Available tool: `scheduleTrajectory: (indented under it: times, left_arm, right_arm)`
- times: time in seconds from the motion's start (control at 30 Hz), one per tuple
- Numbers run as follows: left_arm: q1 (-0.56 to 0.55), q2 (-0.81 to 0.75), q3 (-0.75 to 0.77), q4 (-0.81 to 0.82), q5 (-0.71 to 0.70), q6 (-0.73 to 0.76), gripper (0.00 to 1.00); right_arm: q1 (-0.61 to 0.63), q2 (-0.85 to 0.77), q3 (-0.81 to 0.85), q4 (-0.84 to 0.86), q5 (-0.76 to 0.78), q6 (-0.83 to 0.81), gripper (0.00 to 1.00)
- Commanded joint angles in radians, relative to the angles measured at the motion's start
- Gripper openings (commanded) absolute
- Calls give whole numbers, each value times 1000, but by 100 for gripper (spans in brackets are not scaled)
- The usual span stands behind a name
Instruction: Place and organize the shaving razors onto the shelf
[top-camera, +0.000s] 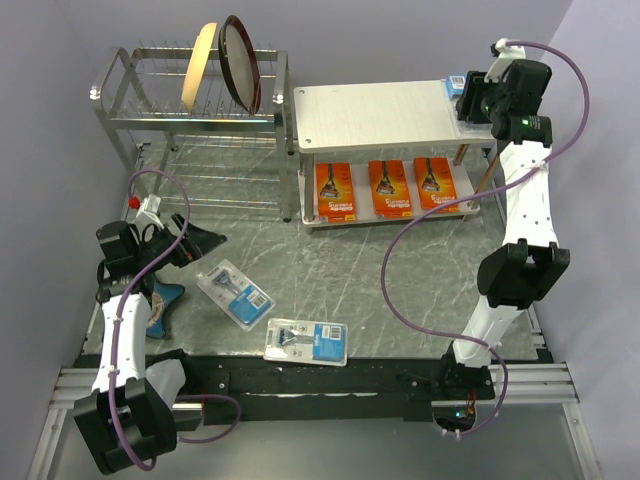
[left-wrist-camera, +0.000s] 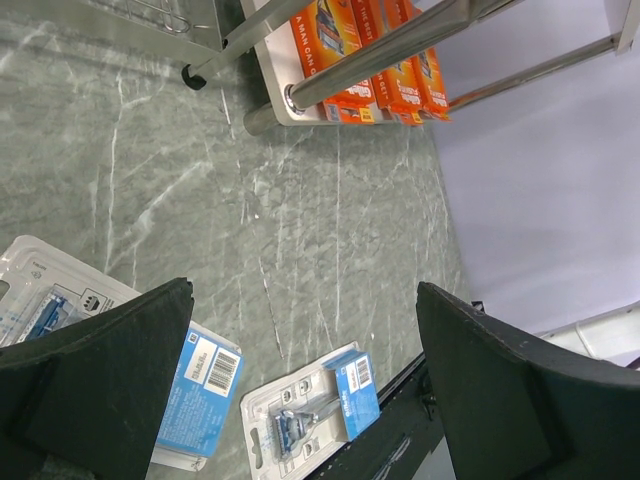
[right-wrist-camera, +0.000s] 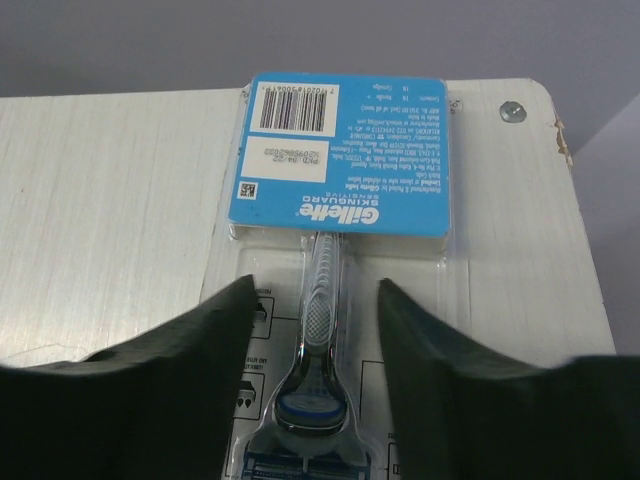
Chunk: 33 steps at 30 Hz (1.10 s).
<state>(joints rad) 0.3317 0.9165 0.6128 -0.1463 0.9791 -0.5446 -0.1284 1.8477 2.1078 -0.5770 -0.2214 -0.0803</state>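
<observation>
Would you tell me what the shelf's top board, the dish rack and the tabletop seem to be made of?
Top board: pale, matte, fine streaked grain, probably painted wood or laminate.
Dish rack: thin bright wires and tubes with glints, likely chromed metal.
Tabletop: grey-green with white veins, marble-look; stone or printed sheet, unclear.

Bright, even light; sharp focus.

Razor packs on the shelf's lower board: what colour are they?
The packs are bright orange, clearest in the top view.
</observation>
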Motion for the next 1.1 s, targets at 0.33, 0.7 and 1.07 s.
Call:
scheduleTrajectory:
  times: [0.33,0.7,1.07]
  left_arm:
    - [4,22,45,47,26,-28,100]
    - [-116,135,394,-492,40,482,99]
    - [-923,326,532,-958,-390,1302,99]
  right_arm:
    - [139,-365,-137,10,44,47,76]
    - [615,-815,-899,161,-167,-254,88]
    - [556,-797,-884,222,304,-13,100]
